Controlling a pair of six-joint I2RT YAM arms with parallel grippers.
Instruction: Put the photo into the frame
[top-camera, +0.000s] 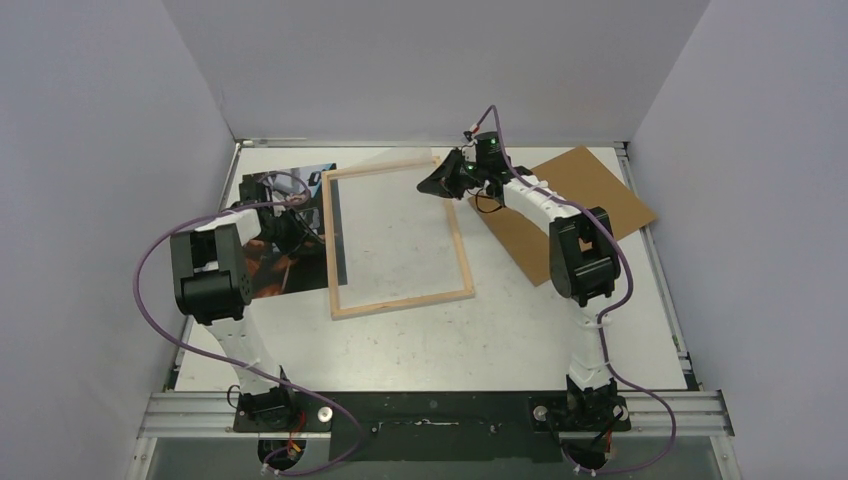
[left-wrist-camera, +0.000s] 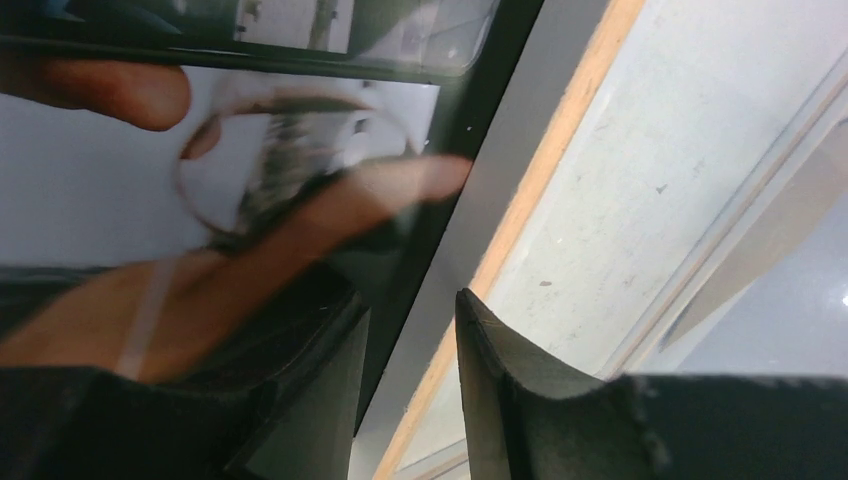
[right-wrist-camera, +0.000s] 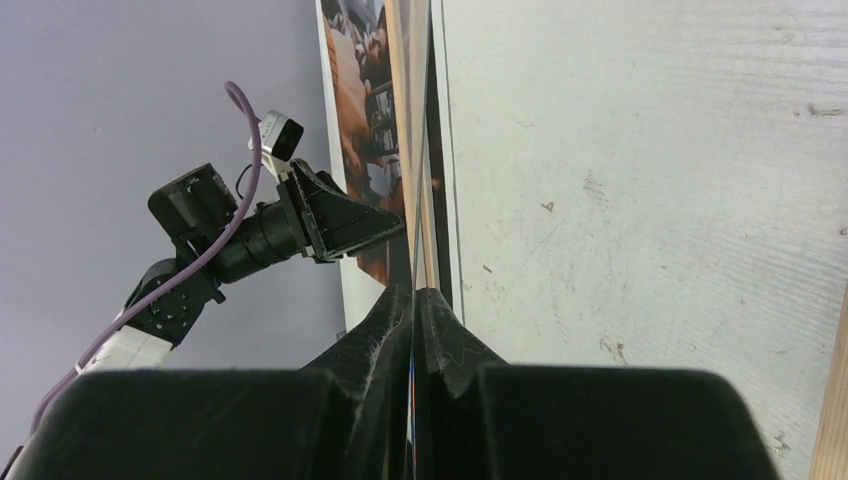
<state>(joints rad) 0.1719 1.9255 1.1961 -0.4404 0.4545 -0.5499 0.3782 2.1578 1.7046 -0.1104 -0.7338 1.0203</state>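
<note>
Insertion stage: right fingers (right-wrist-camera: 445, 335) pinch a thin clear sheet above the light wooden rectangular frame (top-camera: 400, 302); left fingers (left-wrist-camera: 505, 385), narrowly parted, straddle the frame's left rail by the dark paper photo (top-camera: 280, 272), which likely needs sliding inside next.

Left arm (top-camera: 212, 275), right arm (top-camera: 580, 255): black joints, white links, purple cables (top-camera: 150, 255). Left claw (left-wrist-camera: 411, 304), right claw (right-wrist-camera: 413, 293): black wedge fingers (left-wrist-camera: 520, 400).

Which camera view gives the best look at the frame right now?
The top external view. It shows the frame whole, with all four wooden rails and its full outline. The left wrist view catches only a slanting strip of one rail. The right wrist view sees it nearly edge-on, as thin wooden slivers.
</note>
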